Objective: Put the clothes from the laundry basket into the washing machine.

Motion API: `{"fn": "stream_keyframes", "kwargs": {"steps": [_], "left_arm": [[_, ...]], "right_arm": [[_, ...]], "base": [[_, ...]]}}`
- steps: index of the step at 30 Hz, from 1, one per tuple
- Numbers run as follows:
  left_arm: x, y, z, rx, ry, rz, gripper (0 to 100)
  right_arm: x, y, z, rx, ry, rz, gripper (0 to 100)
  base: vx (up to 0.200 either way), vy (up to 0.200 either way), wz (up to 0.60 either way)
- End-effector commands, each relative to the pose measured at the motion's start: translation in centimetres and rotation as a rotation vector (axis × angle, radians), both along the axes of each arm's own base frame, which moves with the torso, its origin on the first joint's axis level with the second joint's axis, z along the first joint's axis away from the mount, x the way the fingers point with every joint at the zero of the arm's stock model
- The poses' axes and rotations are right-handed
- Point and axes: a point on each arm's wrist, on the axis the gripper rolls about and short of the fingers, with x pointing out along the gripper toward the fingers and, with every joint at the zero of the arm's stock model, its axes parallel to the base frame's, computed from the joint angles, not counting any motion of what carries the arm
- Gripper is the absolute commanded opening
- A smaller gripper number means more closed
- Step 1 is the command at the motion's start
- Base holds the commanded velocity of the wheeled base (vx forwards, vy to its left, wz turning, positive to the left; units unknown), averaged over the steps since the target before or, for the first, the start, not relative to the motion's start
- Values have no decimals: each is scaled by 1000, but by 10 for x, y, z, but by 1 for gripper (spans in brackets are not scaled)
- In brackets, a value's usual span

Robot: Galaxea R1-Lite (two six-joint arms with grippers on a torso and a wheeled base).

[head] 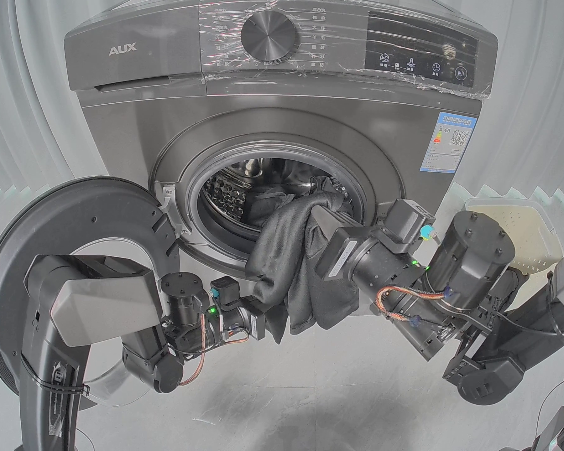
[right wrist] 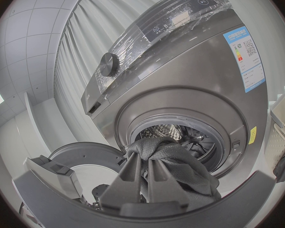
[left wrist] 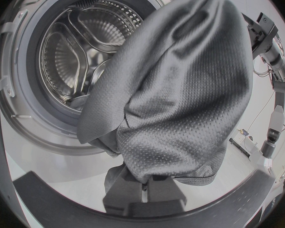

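The washing machine (head: 282, 114) stands with its door (head: 75, 220) open. The cream laundry basket (head: 514, 220) stands beside it. A dark grey garment (head: 294, 264) hangs in front of the drum (head: 232, 189). The right tool (right wrist: 144, 159) pinches the garment at the drum's mouth, and the left tool (left wrist: 144, 186) pinches its hanging hem.

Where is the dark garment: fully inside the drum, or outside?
Outside: the dark garment hangs down in front of the drum; no part of it is inside.

Charcoal garment (head: 294, 264), grey washing machine (head: 169, 114), cream basket (head: 521, 236)
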Motion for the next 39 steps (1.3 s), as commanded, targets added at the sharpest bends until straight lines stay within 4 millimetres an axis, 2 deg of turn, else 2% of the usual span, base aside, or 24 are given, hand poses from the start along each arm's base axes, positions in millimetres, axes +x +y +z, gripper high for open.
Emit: {"fn": "stream_keyframes", "kwargs": {"steps": [1, 4, 5, 6, 8, 10, 11, 13, 15, 19, 23, 27, 31, 38, 39], "left_arm": [[-16, 11, 15, -1, -7, 2, 0], [-30, 20, 36, -13, -20, 1, 0], [-30, 20, 36, -13, -20, 0, 0], [-38, 28, 51, -32, -26, 6, 0], [-50, 37, 63, -40, -29, 0, 0], [-65, 44, 75, -46, -34, -16, 0], [-65, 44, 75, -46, -34, -16, 0], [-92, 55, 93, -64, -41, -83, 0], [-99, 57, 100, -76, -51, -120, 0], [-102, 58, 110, -93, -82, -131, 0], [-101, 63, 131, -135, -155, -122, 0], [-106, 62, 141, -174, -155, -136, 0], [-107, 60, 141, -181, -148, -144, 0], [-105, 56, 143, -186, -156, -151, 0], [-104, 56, 143, -188, -161, -146, 0]], "right_arm": [[5, -2, -9, -25, 19, -14, 0], [6, -4, -12, -33, 26, -20, 0], [7, -4, -12, -35, 26, -22, 0], [10, -9, -15, -43, 34, -36, 0], [14, -11, -18, -52, 42, -48, 0], [16, -14, -24, -69, 56, -56, 0], [16, -14, -24, -69, 56, -56, 0], [20, -19, -36, -101, 85, -70, 0], [24, -19, -46, -123, 105, -80, 0], [25, -20, -58, -154, 132, -85, 0], [24, -21, -78, -185, 151, -81, 0], [28, -17, -93, -211, 165, -70, 0], [29, -10, -106, -227, 161, -45, 0], [28, -7, -114, -244, 135, -12, 0], [28, -8, -116, -249, 141, -11, 100]], "base": [[0, 0, 0], [0, 0, 0], [0, 0, 0], [0, 0, 0], [0, 0, 0], [0, 0, 0], [0, 0, 0], [0, 0, 0], [0, 0, 0], [0, 0, 0], [0, 0, 0], [0, 0, 0], [0, 0, 0], [0, 0, 0], [0, 0, 0]]}}
